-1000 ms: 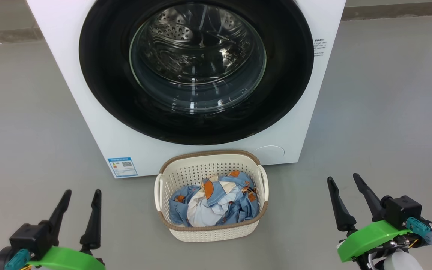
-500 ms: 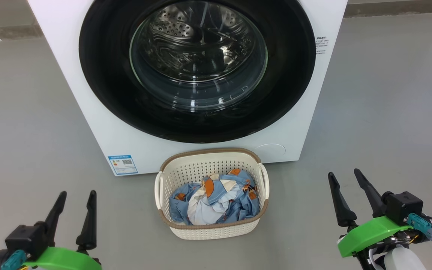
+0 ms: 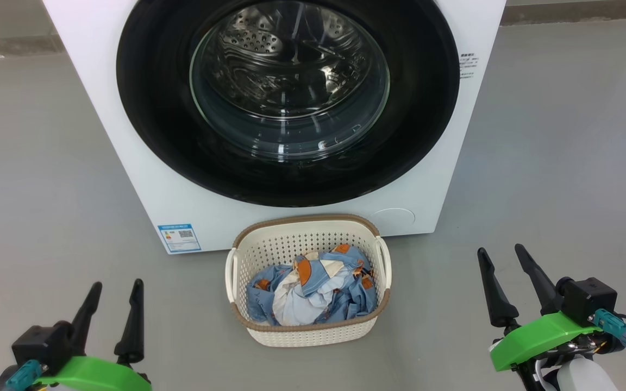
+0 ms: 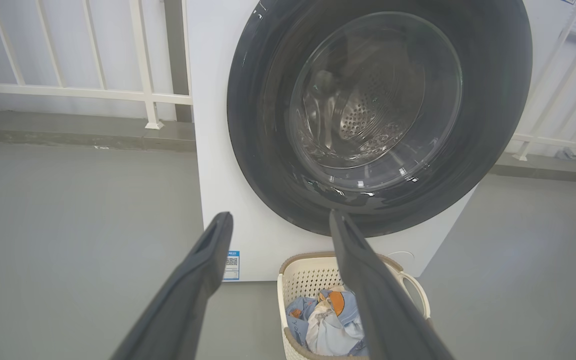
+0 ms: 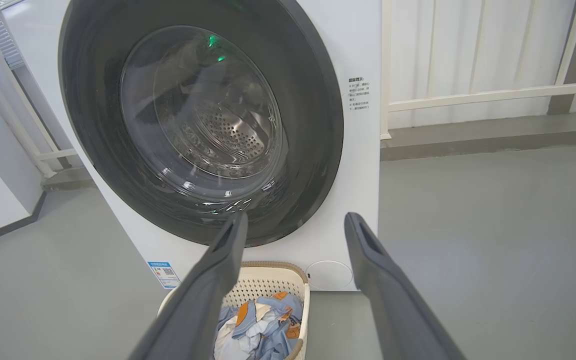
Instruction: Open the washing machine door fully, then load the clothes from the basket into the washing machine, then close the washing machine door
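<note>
- Washing machine (image 3: 182,217): white, standing on the grey floor (image 3: 563,163).
- Washing machine door (image 3: 150,108): round, black, shut flat against the machine's front.
- Basket (image 3: 305,336): on the floor just beside the machine's lower front edge, below the door.
- Clothes (image 3: 313,293): bundled inside the basket.
- Left jaws, right jaws: released, empty, low on either side of the basket, apart from it.
</note>
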Motion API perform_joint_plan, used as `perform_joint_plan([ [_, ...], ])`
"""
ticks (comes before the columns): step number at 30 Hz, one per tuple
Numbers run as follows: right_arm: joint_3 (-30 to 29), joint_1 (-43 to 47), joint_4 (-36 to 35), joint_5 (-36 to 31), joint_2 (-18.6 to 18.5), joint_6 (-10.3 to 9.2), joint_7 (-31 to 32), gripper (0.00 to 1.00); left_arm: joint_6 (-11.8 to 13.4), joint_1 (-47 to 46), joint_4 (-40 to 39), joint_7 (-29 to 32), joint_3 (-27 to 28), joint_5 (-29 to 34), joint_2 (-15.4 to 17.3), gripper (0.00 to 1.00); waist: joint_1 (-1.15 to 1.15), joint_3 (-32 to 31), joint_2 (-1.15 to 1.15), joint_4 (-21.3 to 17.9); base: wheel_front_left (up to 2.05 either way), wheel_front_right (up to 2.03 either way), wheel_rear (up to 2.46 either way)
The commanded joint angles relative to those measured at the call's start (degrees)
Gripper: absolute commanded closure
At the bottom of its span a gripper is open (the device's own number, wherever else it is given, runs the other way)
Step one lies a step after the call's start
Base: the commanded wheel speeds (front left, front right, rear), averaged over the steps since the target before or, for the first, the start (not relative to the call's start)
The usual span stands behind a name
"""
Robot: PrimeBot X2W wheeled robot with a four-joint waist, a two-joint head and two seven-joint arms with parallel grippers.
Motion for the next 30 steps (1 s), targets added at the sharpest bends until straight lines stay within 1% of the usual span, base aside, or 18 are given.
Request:
perform_joint_plan([
  [1,1.1,-1.7,-1.5,0.5,0.1,-0.06,-0.7,0.0,-0.1,-2.8,-0.9,-0.4,2.0,-0.3,1.8,0.0,0.0,0.0,0.0,0.0,0.0,0.0,0.0],
  [23,0.7,-1.6,-1.3,0.3,0.3,-0.06,-0.7,0.0,-0.1,-3.0,-1.0,-0.4,2.9,1.6,2.0,0.0,0.0,-0.1,0.0,-0.2,0.0,0.01,-0.01],
  [30,0.8,-1.7,-1.3,0.3,0.4,-0.06,-0.7,0.0,-0.1,-3.2,-1.2,-0.4,3.0,2.1,1.8,0.0,0.0,0.1,0.0,-0.2,0.42,0.42,-0.84],
])
